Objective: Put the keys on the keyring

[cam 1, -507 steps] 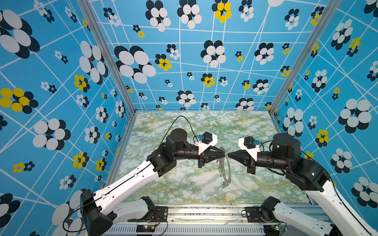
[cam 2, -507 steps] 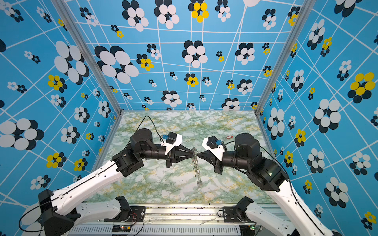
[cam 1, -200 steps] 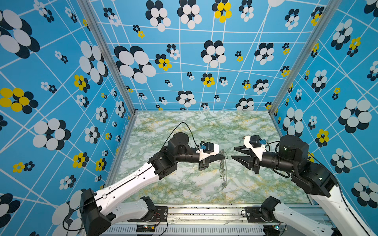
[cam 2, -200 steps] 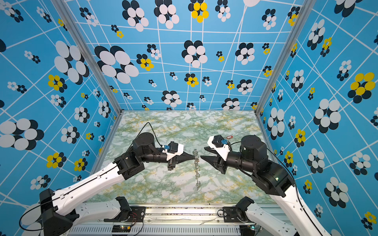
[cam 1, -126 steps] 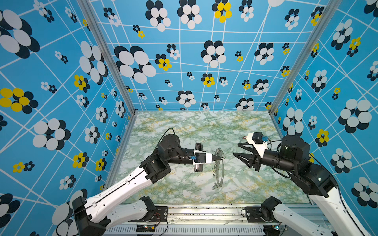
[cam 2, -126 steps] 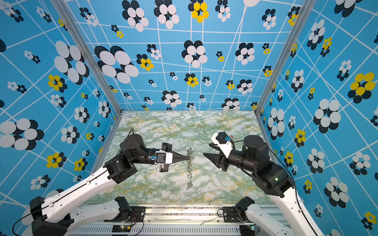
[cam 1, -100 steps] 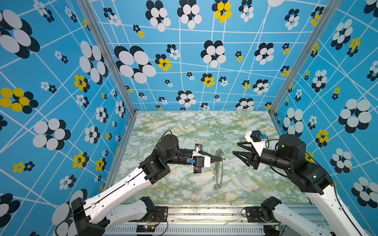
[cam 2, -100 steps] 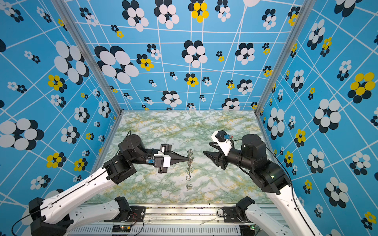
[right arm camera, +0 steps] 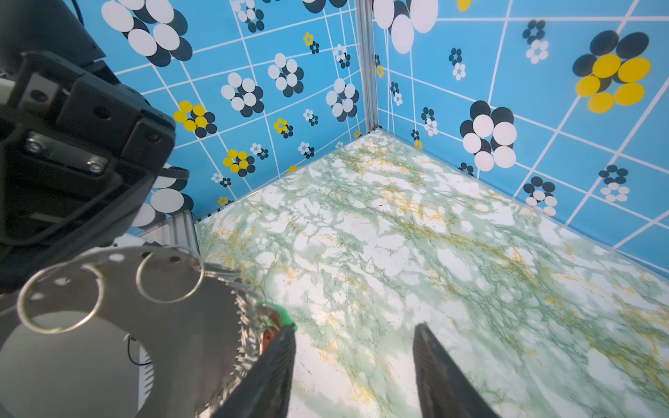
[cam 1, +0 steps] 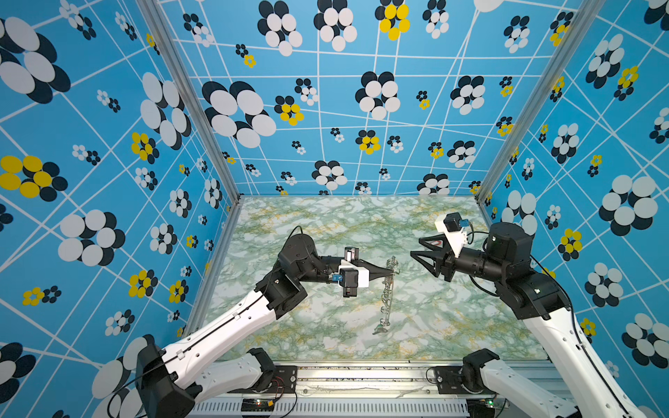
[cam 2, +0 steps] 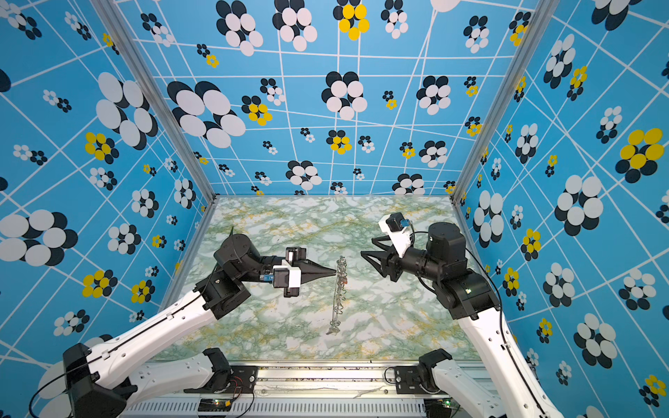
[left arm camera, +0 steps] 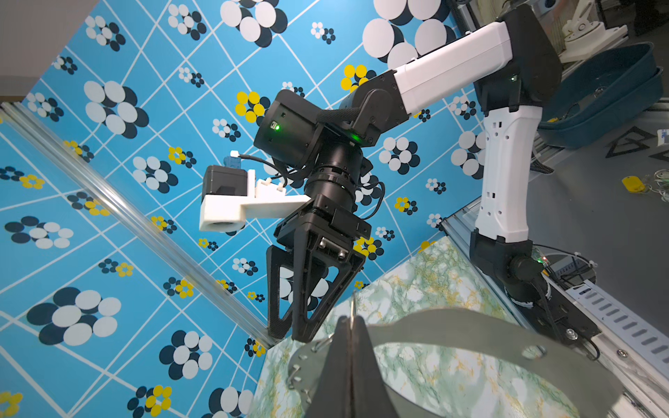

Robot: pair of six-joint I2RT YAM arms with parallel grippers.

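**A:** In both top views, where was the keyring?

**B:** The keyring (cam 1: 388,293) hung edge-on over the middle of the table (cam 1: 325,224). The left gripper (cam 1: 389,277) was clamped tight on its upper end. The right gripper (cam 1: 415,247) stood partly open and empty, apart from it, toward the right edge.

**A:** Any keys loose?

**B:** One red tag (cam 1: 436,243) seemed to lie near the right edge.

**A:** And the left wrist view?

**B:** The left gripper (left arm camera: 349,322) pinched the keyring (left arm camera: 470,336) at its rim. The right gripper (left arm camera: 288,334) faced it, holding nothing.

**A:** The right wrist view?

**B:** A green tag (right arm camera: 280,314) and a hanging red tag (right arm camera: 268,336) sat among the rim's rings. I judged some keys threaded, with at least one left.
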